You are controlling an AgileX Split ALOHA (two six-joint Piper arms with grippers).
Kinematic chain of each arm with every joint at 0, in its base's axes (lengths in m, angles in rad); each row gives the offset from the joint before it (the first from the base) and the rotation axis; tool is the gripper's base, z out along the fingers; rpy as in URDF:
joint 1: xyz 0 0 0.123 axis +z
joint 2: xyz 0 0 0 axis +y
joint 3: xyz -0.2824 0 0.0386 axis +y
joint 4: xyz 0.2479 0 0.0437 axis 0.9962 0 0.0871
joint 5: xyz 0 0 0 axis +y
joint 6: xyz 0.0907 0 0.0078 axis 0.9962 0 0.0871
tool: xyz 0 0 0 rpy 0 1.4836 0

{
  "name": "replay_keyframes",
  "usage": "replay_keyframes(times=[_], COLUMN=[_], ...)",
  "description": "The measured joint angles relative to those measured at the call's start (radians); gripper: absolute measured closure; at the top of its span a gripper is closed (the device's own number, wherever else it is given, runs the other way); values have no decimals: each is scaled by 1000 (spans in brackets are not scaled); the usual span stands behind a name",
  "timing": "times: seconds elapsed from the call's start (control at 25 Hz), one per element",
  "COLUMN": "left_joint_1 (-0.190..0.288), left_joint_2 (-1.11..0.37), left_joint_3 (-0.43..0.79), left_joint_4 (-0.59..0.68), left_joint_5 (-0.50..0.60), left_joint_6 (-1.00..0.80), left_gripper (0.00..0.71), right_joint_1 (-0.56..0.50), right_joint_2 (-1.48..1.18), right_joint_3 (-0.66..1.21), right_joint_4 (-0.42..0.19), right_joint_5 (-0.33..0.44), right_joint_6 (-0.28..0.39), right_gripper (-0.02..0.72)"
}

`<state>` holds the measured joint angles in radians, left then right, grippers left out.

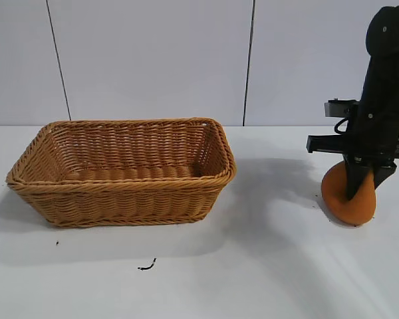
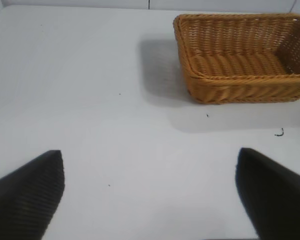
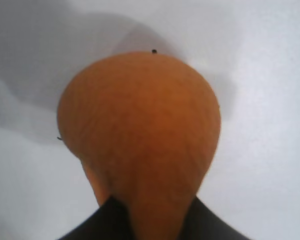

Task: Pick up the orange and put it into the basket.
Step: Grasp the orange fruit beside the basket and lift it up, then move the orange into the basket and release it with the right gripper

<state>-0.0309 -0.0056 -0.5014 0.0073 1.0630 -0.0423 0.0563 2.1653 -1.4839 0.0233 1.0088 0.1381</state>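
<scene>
The orange (image 1: 338, 196) sits low at the table's right side, well to the right of the basket (image 1: 120, 183). My right gripper (image 1: 358, 189) comes down on it from above and is shut on it. In the right wrist view the orange (image 3: 140, 115) fills the middle, pinched narrow between the two dark fingers of the right gripper (image 3: 152, 200). The tan wicker basket holds nothing that I can see. In the left wrist view my left gripper (image 2: 150, 152) stands open over bare table, with the basket (image 2: 250, 77) farther off.
A small dark scrap (image 1: 146, 266) lies on the white table in front of the basket, and it shows as the scrap (image 2: 279, 133) in the left wrist view. A pale panelled wall runs behind the table.
</scene>
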Motion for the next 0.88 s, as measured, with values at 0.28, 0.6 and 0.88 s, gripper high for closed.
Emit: replay_keyframes(times=[0.28,0.6,0.88], left_joint_1=[0,0,0], left_joint_2=[0,0,0], left_joint_3=[0,0,0], left_joint_4=[0,0,0], left_joint_5=[0,1,0], left_joint_6=[0,0,0], left_gripper=[44,44,44], right_joint_1=[0,9,143], right_joint_2=[-70,-168,-168], right_joint_3=[-44,-321,-475], right_joint_4=[-1,-7,-11], right_joint_5=[35,174,183], right_joint_6=[-17,-37,-39], right_gripper=[657,657,657])
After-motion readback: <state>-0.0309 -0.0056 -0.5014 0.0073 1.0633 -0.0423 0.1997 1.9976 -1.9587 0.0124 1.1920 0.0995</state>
